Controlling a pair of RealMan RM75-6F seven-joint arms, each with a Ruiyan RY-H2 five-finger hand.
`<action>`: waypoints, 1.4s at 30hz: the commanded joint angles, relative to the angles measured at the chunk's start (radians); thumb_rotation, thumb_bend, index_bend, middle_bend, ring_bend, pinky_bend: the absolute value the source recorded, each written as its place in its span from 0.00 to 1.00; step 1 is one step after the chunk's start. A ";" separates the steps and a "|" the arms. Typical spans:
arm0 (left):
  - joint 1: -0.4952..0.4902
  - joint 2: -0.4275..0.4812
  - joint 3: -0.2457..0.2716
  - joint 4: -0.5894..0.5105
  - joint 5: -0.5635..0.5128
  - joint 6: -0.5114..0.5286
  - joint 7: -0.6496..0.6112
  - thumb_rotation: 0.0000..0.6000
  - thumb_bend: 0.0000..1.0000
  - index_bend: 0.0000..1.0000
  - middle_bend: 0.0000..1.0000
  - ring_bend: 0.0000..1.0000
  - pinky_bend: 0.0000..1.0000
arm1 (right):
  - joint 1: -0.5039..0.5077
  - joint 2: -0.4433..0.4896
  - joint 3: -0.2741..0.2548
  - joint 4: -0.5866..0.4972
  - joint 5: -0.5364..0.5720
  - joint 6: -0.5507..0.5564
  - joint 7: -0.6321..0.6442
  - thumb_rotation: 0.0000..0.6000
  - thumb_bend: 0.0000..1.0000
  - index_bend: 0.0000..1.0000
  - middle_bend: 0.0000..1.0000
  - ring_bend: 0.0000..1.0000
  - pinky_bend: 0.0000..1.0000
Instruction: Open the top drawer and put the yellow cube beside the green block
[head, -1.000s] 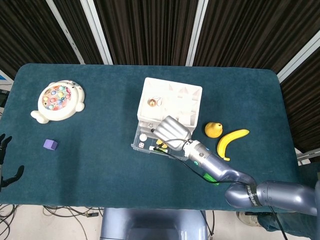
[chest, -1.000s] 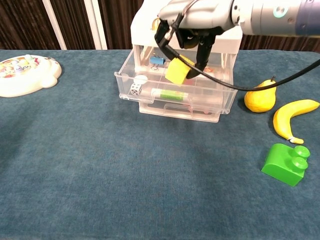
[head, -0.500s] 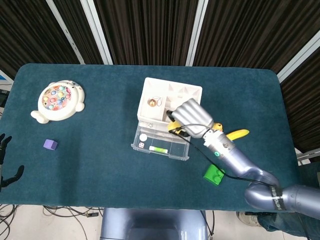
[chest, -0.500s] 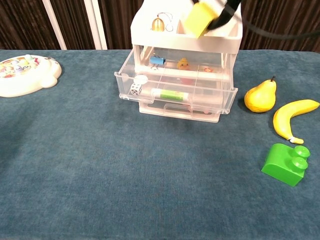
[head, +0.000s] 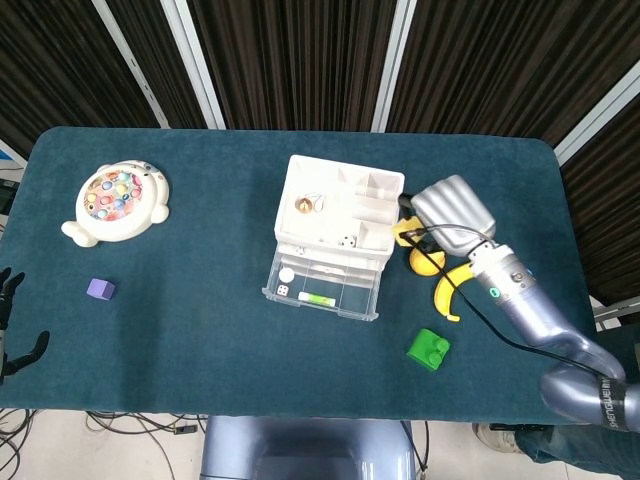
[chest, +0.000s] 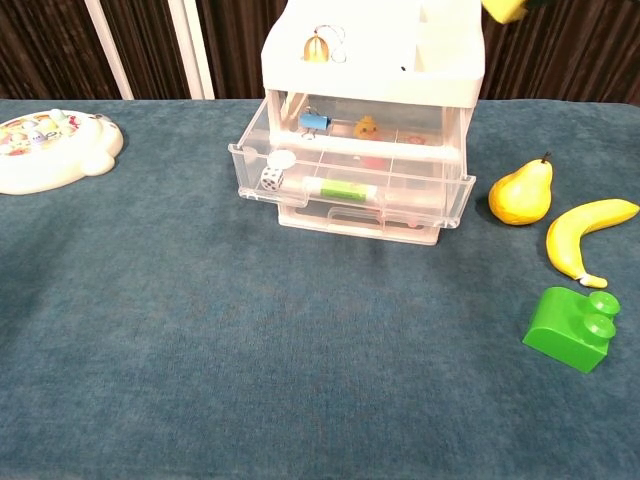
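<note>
The white drawer unit (head: 340, 208) stands mid-table with its clear top drawer (head: 322, 285) (chest: 350, 190) pulled open; small items lie in it. My right hand (head: 452, 213) hovers high to the right of the unit, holding the yellow cube (head: 406, 233) under its fingers. In the chest view only a corner of the cube (chest: 505, 8) shows at the top edge. The green block (head: 428, 348) (chest: 570, 328) sits on the cloth to the front right, well below the hand. My left hand (head: 10, 318) hangs at the far left edge, fingers apart, holding nothing.
A pear (head: 428, 263) (chest: 520, 192) and a banana (head: 458, 288) (chest: 585, 235) lie between the drawer unit and the green block. A fishing toy (head: 115, 202) (chest: 45, 145) and a purple cube (head: 100, 289) sit at the left.
My right hand has lifted the yellow cube out of the open drawer, up past the unit's top and away to the right, above the pear. The left hand has not moved.
</note>
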 joint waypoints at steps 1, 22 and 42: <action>-0.001 -0.001 0.000 -0.001 0.000 -0.001 0.005 1.00 0.32 0.00 0.00 0.00 0.13 | -0.014 0.012 -0.027 0.018 -0.001 -0.023 -0.022 1.00 0.24 0.63 1.00 1.00 1.00; -0.002 0.000 -0.002 -0.001 -0.004 -0.003 0.004 1.00 0.32 0.00 0.00 0.00 0.13 | -0.084 -0.089 -0.176 0.104 -0.015 -0.110 -0.113 1.00 0.25 0.64 1.00 1.00 1.00; -0.002 0.001 -0.003 -0.002 -0.006 -0.004 0.002 1.00 0.32 0.00 0.00 0.00 0.14 | -0.145 -0.306 -0.229 0.228 0.023 -0.085 -0.155 1.00 0.25 0.64 1.00 1.00 1.00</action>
